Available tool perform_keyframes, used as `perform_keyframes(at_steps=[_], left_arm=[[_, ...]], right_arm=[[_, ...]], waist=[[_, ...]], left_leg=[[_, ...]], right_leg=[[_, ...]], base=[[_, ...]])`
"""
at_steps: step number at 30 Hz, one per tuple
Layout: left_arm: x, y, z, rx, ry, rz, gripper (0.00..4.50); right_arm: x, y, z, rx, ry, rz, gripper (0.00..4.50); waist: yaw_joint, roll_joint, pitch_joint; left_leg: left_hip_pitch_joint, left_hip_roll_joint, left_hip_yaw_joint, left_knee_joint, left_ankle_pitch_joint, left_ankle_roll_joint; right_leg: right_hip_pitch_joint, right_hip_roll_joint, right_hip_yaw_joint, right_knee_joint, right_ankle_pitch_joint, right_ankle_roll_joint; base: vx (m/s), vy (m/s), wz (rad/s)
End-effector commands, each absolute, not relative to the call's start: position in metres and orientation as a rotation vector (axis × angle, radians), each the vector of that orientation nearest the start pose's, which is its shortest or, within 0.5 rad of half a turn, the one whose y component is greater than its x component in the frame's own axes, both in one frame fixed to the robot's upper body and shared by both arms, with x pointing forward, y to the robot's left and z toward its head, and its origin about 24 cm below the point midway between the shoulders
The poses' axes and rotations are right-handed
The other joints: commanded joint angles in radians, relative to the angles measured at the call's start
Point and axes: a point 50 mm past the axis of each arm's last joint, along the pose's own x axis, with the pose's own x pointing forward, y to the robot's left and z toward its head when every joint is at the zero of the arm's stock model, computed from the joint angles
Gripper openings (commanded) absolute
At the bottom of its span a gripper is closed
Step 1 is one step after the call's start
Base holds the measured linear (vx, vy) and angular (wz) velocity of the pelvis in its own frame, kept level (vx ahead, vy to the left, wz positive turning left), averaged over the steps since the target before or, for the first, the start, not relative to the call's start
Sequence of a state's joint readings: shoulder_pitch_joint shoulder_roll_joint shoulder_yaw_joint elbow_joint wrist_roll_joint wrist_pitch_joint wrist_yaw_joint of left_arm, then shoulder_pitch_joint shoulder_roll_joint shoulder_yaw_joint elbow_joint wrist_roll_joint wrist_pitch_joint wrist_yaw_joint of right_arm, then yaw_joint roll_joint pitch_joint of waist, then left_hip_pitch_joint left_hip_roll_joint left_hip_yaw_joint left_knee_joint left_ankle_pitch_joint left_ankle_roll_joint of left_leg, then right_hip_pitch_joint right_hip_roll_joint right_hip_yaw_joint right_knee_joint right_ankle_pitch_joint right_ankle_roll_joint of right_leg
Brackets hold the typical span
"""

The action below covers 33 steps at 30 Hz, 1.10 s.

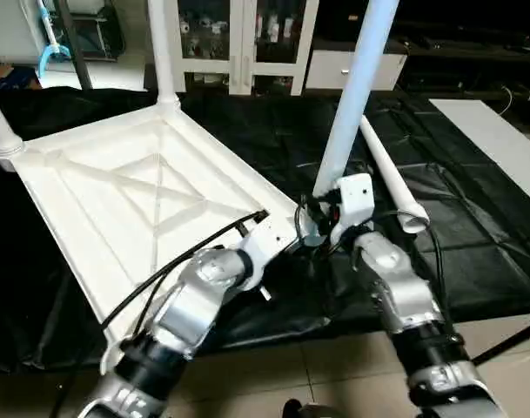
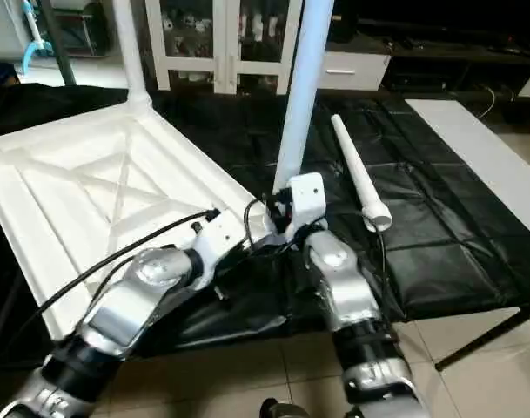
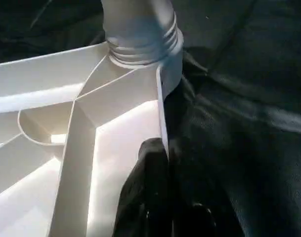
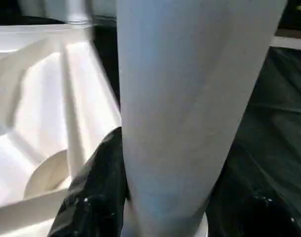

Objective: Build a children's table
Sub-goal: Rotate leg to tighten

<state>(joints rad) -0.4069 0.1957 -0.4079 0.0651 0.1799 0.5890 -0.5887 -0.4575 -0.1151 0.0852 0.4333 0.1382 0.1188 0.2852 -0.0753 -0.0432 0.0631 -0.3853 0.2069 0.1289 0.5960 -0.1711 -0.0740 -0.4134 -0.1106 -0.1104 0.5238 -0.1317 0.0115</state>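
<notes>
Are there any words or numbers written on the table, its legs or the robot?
None can be read.
Table top: plain white ribs, no writing.
Upright leg and loose leg: plain white.
Right gripper and its white housing: no label shows.
Cabinet: small things behind the glass, too small to tell any text.

Upright leg [image 1: 356, 87] top beyond frame
</notes>
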Motion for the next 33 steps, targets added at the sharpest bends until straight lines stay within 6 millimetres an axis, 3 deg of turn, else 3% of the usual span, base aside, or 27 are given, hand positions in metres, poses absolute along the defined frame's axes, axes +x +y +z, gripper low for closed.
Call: perform_keyframes(at_steps=[1,3,5,6,7,9,10,12,13,14,20,21,23,33], left_arm=[[0.283,0.075,0.065,0.506,0.32,-0.964,0.0],[0.275,0.081,0.065,0.498,0.296,-1.05,0.0],[0.271,0.083,0.066,0.482,0.287,-1.083,0.0],[0.266,0.086,0.066,0.459,0.282,-1.126,0.0],[0.26,0.092,0.066,0.45,0.276,-1.169,0.0],[0.256,0.096,0.066,0.445,0.275,-1.197,0.0],[0.253,0.097,0.068,0.428,0.265,-1.218,0.0],[0.251,0.098,0.07,0.408,0.255,-1.238,0.0],[0.245,0.097,0.075,0.379,0.23,-1.29,0.0],[0.244,0.096,0.075,0.377,0.227,-1.296,0.0],[0.24,0.091,0.079,0.362,0.201,-1.359,0.0],[0.24,0.09,0.079,0.361,0.199,-1.361,0.0],[0.24,0.09,0.08,0.362,0.199,-1.364,0.0],[0.239,0.092,0.08,0.366,0.211,-1.374,0.0]], right_arm=[[0.323,-0.118,0.075,-0.12,0.036,0.597,2.57],[0.314,-0.121,0.085,-0.119,0.01,0.721,2.62],[0.311,-0.123,0.088,-0.112,0.002,0.763,3.0],[0.305,-0.13,0.092,-0.12,0.006,0.821,3.0],[0.297,-0.141,0.094,-0.145,0.028,0.913,3.04],[0.289,-0.15,0.095,-0.164,0.052,0.987,3.34],[0.286,-0.159,0.095,-0.148,0.077,1.011,3.34],[0.282,-0.168,0.095,-0.131,0.103,1.028,3.45],[0.275,-0.187,0.088,-0.147,0.19,1.052,3.53],[0.275,-0.189,0.087,-0.155,0.202,1.054,3.77],[0.273,-0.194,0.082,-0.1,0.235,1.067,3.77],[0.272,-0.193,0.081,-0.072,0.243,1.082,3.77],[0.274,-0.192,0.078,-0.058,0.246,1.082,3.49],[0.275,-0.188,0.079,0.007,0.227,1.114,2.69]], waist=[[0.005,0.007,-0.049],[0.014,0.008,-0.049],[0.019,0.007,-0.047],[0.021,0.011,-0.045],[0.031,0.011,-0.048],[0.053,0.009,-0.043],[0.058,0.013,-0.044],[0.067,0.008,-0.05],[0.075,0.006,-0.05],[0.082,0.006,-0.051],[0.09,-0.001,-0.057],[0.094,-0.006,-0.06],[0.1,-0.004,-0.059],[0.106,-0.003,-0.055]], left_leg=[[0.019,0.008,-0.002,-0.094,-0.609,-0.02],[0.015,0.01,0.004,-0.097,-0.579,-0.006],[0.016,0.011,0.009,-0.097,-0.572,-0.003],[0.016,0.011,0.009,-0.098,-0.57,-0.005],[0.025,0.012,0.014,-0.094,-0.571,-0.001],[0.032,0.018,0.026,-0.098,-0.558,0.007],[0.033,0.017,0.027,-0.098,-0.556,0.007],[0.03,0.018,0.032,-0.096,-0.521,0.01],[0.029,0.017,0.038,-0.095,-0.491,0.017],[0.031,0.019,0.044,-0.094,-0.473,0.023],[0.019,0.015,0.052,-0.086,-0.381,0.041],[0.014,0.013,0.056,-0.081,-0.346,0.051],[0.014,0.013,0.06,-0.079,-0.329,0.059],[0.012,0.013,0.056,-0.084,-0.352,0.04]], right_leg=[[0.038,-0.027,0.008,-0.07,-0.56,-0.078],[0.037,-0.025,0.021,-0.061,-0.512,-0.103],[0.032,-0.023,0.026,-0.055,-0.511,-0.112],[0.029,-0.022,0.029,-0.054,-0.512,-0.113],[0.027,-0.021,0.033,-0.055,-0.513,-0.113],[0.016,-0.016,0.049,-0.048,-0.486,-0.129],[0.017,-0.013,0.051,-0.046,-0.482,-0.132],[0.018,-0.013,0.058,-0.038,-0.451,-0.142],[0.019,-0.011,0.066,-0.033,-0.434,-0.148],[0.017,-0.011,0.071,-0.032,-0.421,-0.155],[0.02,-0.011,0.082,-0.021,-0.4,-0.151],[0.02,-0.008,0.086,-0.016,-0.379,-0.151],[0.017,-0.008,0.089,-0.013,-0.381,-0.148],[0.018,-0.005,0.086,-0.018,-0.441,-0.121]], base=[[0.0,0.0,0.0],[0.0,0.0,0.0],[0.0,0.0,0.0],[0.0,0.0,0.0],[0.0,0.0,0.0],[0.0,0.0,0.0],[0.0,0.0,0.0],[0.0,0.0,0.0],[0.0,0.0,0.0],[0.0,0.0,0.0],[0.0,0.0,0.0],[0.0,0.0,0.0],[0.0,0.0,0.0],[0.0,0.0,0.0]])
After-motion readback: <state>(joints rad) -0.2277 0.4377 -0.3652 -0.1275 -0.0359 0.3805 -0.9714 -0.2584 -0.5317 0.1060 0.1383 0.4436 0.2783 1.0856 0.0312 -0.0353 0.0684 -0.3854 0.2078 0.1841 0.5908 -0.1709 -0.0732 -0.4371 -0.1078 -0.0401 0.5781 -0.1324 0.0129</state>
